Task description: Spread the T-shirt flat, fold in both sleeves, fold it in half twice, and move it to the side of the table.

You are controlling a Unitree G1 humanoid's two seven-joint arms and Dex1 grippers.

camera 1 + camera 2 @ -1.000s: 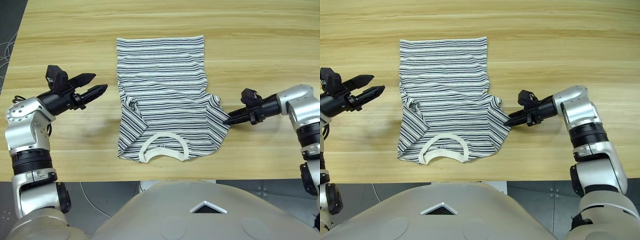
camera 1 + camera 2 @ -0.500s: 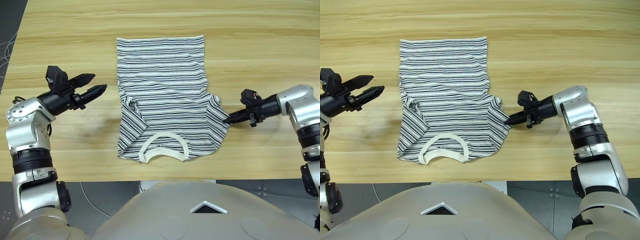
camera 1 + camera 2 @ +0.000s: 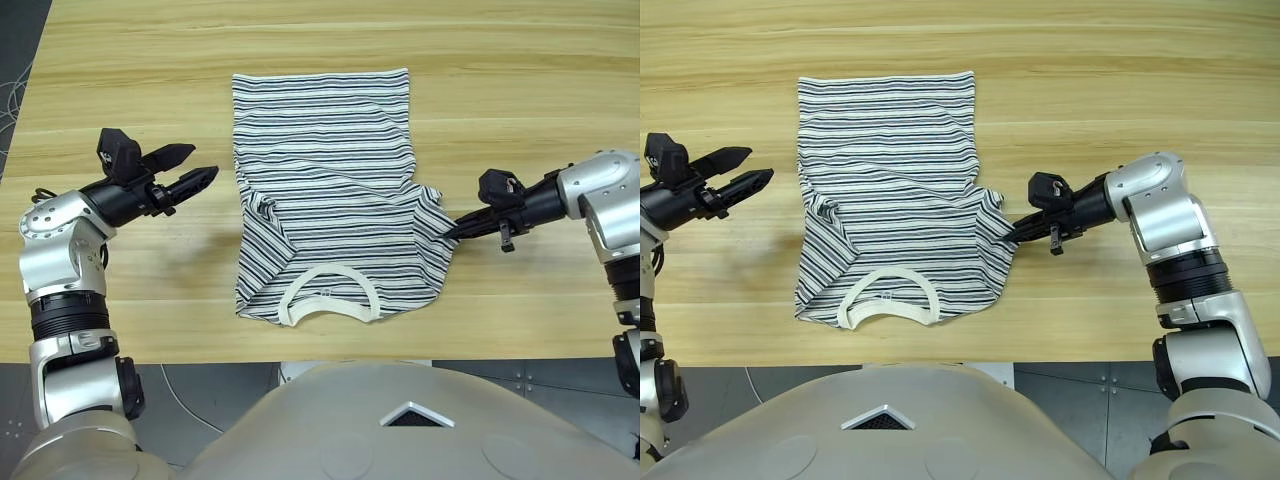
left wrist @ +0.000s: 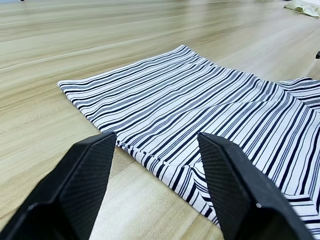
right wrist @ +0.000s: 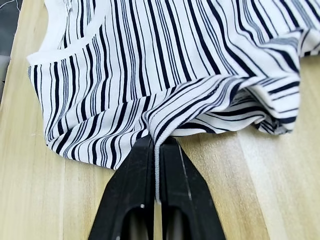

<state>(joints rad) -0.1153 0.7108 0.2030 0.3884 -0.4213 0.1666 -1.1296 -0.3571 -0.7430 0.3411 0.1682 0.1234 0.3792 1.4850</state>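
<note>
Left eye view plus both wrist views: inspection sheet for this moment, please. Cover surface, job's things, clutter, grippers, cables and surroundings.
Surface: light wooden table, planks running side to side.
Job's things: striped T-shirt lying collar toward the robot, hem at the far side, creased near the shoulders.
Clutter: a pale item far off, too small to identify.
Grippers: left gripper open, beside the shirt and apart from it; right gripper shut on the shirt's side edge.
Cables: a dark cable looping by the left arm.
Surroundings: dark floor past the table's left edge.
</note>
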